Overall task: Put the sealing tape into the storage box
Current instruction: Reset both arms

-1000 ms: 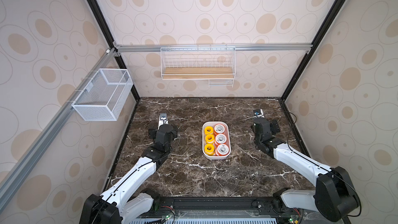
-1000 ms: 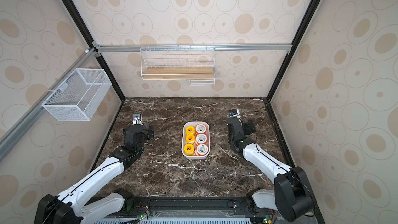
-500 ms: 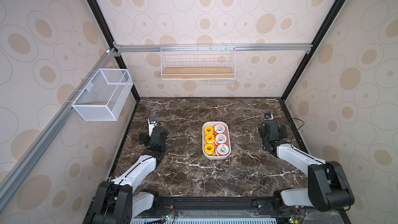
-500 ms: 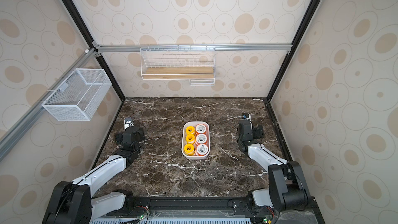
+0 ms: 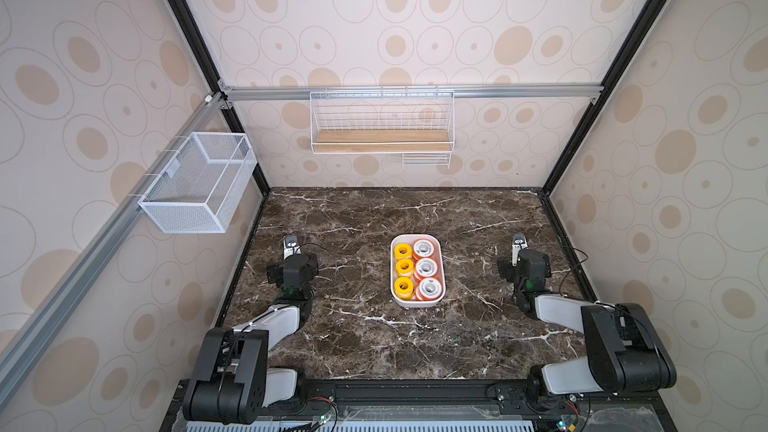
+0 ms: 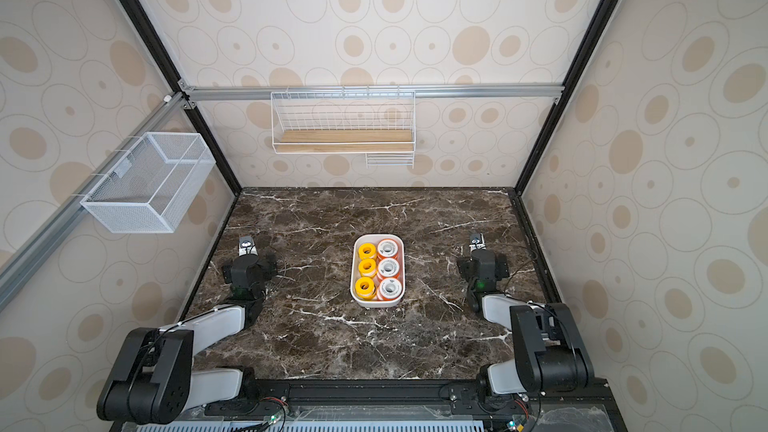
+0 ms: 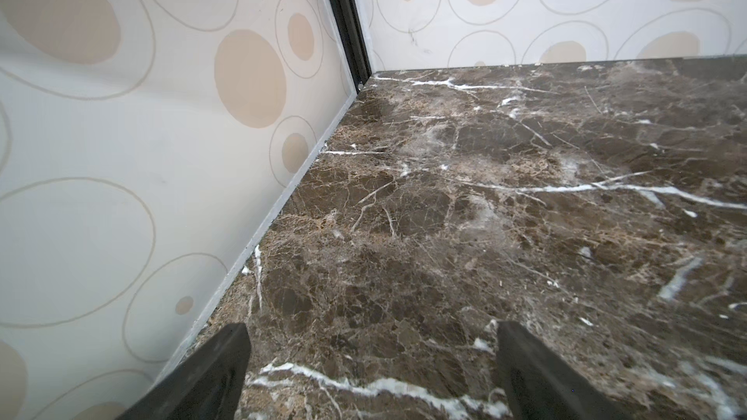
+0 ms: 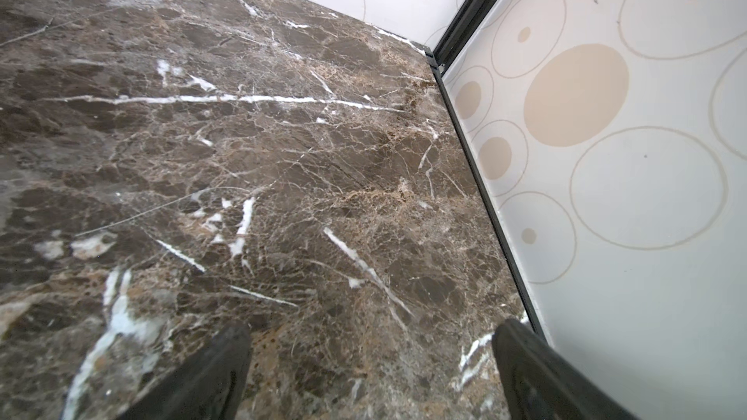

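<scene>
The storage box (image 5: 417, 304) (image 6: 376, 304), a white rounded tub, stands in the middle of the marble table. Several spools of sealing tape fill it in two rows, solid yellow ones (image 5: 403, 268) (image 6: 367, 268) on the left and white-faced, orange-rimmed ones (image 5: 426, 268) (image 6: 388, 268) on the right. My left gripper (image 5: 291, 245) (image 7: 372, 357) rests low by the left wall, well clear of the box. It is open over bare marble. My right gripper (image 5: 518, 243) (image 8: 372, 357) sits by the right wall, also open with nothing between its fingers.
A white mesh basket (image 5: 199, 182) hangs on the left wall rail. A wire shelf with a wooden board (image 5: 381, 135) hangs on the back wall. Both side walls stand close to the grippers. Both wrist views show only marble table (image 7: 485, 195) (image 8: 242, 155) and wall.
Both arms have drawn back from the box, outward toward the side walls and nearer the front. The right gripper's fingers have spread a little wider. The spools in the box have not moved.
</scene>
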Robot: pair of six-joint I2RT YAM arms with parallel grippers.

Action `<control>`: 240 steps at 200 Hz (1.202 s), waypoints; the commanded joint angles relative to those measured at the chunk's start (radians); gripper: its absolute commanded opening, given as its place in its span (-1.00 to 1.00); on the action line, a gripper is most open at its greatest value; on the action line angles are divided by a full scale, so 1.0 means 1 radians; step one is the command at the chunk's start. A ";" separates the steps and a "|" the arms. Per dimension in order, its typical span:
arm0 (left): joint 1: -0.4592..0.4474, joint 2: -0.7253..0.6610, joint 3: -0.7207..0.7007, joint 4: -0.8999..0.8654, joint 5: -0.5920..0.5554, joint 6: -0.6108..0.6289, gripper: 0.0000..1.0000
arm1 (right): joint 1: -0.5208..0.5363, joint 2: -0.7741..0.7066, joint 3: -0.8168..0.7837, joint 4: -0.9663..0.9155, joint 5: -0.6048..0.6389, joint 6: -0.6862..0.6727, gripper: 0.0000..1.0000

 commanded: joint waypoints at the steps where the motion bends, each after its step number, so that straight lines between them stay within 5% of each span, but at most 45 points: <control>1: 0.016 0.038 -0.019 0.164 0.111 0.009 0.97 | -0.027 0.035 -0.005 0.133 -0.080 0.010 1.00; 51: 0.023 0.149 -0.012 0.266 0.197 0.048 0.92 | -0.072 0.117 -0.050 0.292 -0.190 0.018 1.00; 90: 0.024 0.249 0.019 0.296 0.240 0.064 0.94 | -0.075 0.096 -0.019 0.186 -0.205 0.029 1.00; 240: 0.036 0.246 0.045 0.239 0.246 0.051 0.98 | -0.085 0.098 -0.014 0.181 -0.217 0.035 1.00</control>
